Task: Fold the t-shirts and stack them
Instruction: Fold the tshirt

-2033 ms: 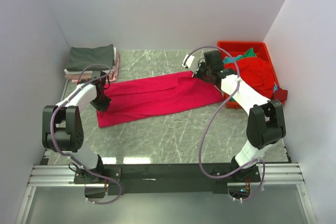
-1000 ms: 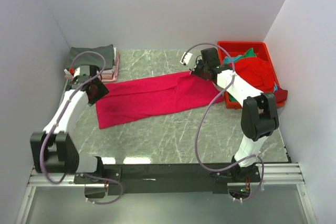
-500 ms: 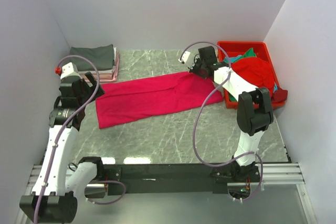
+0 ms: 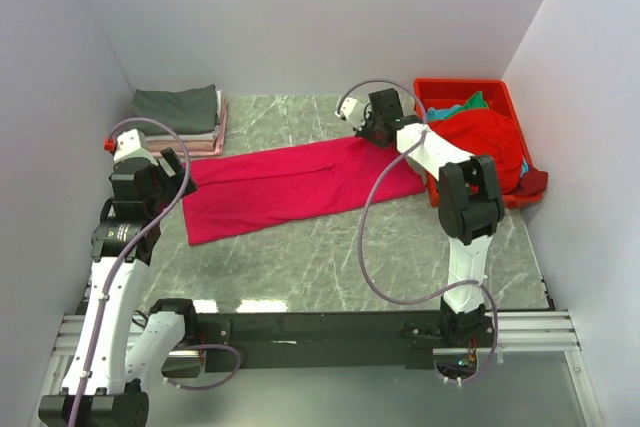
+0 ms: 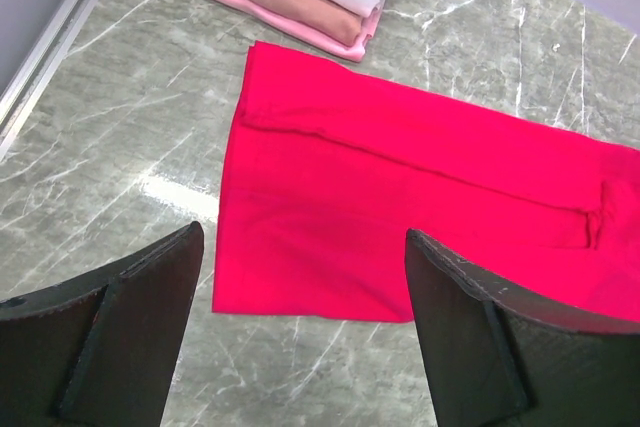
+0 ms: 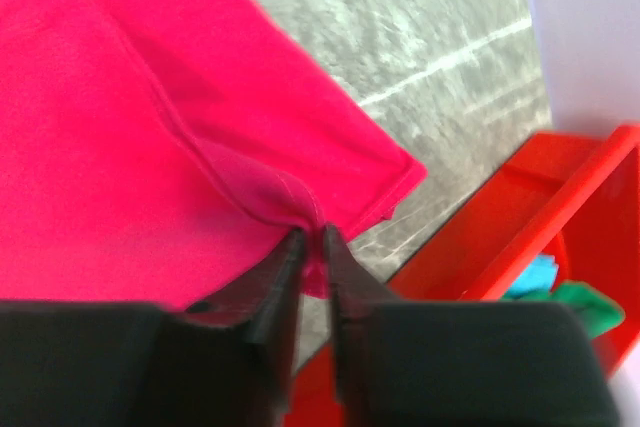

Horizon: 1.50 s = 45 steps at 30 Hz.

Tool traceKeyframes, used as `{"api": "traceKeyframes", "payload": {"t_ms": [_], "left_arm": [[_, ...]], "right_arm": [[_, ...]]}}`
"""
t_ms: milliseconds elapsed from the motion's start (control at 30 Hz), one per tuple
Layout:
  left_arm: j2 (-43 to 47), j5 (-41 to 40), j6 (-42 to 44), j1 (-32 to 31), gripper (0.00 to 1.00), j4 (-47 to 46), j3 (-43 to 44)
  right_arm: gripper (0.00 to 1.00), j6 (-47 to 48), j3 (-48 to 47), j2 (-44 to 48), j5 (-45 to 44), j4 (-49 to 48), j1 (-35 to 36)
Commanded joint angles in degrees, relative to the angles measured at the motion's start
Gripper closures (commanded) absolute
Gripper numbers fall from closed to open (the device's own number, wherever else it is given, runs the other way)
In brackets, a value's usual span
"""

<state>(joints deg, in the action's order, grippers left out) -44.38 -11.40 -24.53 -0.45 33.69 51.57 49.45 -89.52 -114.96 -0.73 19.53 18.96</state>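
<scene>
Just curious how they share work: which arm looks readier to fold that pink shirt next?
Probably the right: the right gripper hovers low over the pink shirt's end near the red bin, while the left gripper hangs open above the other end, touching nothing.

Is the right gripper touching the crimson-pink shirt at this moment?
Not touching. The right wrist view shows the right gripper above the crimson-pink shirt with nothing between its nearly closed fingertips, close to the shirt's corner.

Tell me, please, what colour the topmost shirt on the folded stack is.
The topmost shirt is dark grey, clearest in the top external view.
</scene>
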Motion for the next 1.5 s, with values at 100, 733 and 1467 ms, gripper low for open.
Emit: {"api": "traceKeyframes", "payload": {"t_ms": [100, 733, 1467], "left_arm": [[1.93, 1.2, 1.33, 0.27, 0.14, -2.14, -2.08], [-1.41, 9.46, -12.72, 0.27, 0.11, -5.74, -11.14], [15.02, -12.6, -10.8, 5.72, 0.05, 4.18, 2.21]], "right_arm": [[0.56, -6.29, -2.15, -4.04, -17.07, -15.9, 1.87], [0.38, 0.89, 9.07, 15.63, 29.82, 28.28, -1.04], [0.38, -1.9, 2.35, -4.73, -9.28, -23.92, 53.81]]}}
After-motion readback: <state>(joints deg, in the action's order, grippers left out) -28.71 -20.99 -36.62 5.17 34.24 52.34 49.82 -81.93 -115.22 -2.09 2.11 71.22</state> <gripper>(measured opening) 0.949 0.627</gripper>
